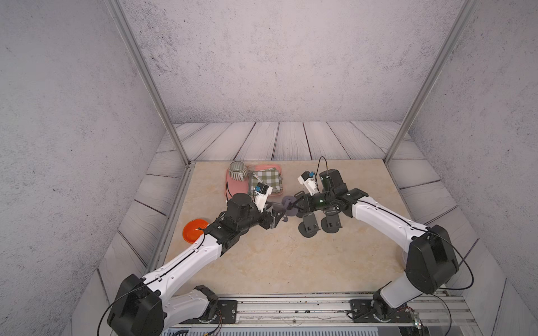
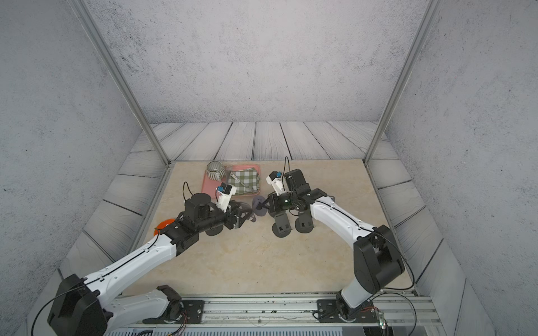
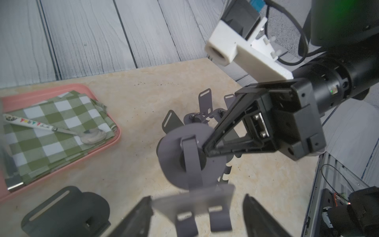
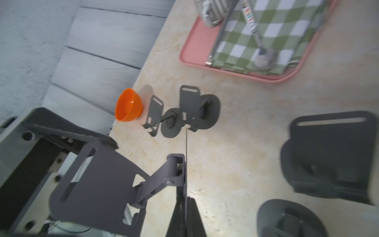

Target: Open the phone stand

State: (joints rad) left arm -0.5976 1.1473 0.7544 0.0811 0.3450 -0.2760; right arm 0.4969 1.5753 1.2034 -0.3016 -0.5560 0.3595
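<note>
The purple-grey phone stand [image 1: 283, 205] [image 2: 256, 208] hangs between my two grippers over the middle of the table. My right gripper [image 1: 292, 205] [image 4: 184, 217] is shut on the edge of the stand's round base [image 3: 180, 156]. The stand's arm is folded out and its slotted back plate [image 4: 92, 184] tilts away from the base. My left gripper [image 1: 273, 218] [image 3: 196, 219] is open. Its fingers [image 3: 133, 221] stand either side of the plate's lipped end [image 3: 196, 203], with a clear gap on one side.
Two dark phone stands [image 1: 310, 225] [image 1: 332, 222] sit just below my right gripper. More dark stands [image 4: 184, 112] sit near an orange bowl [image 1: 194, 229] at the table's left edge. A pink tray [image 1: 231, 186] at the back holds a striped cup [image 1: 238, 170], a green checked cloth [image 1: 265, 180] and a spoon [image 3: 92, 136].
</note>
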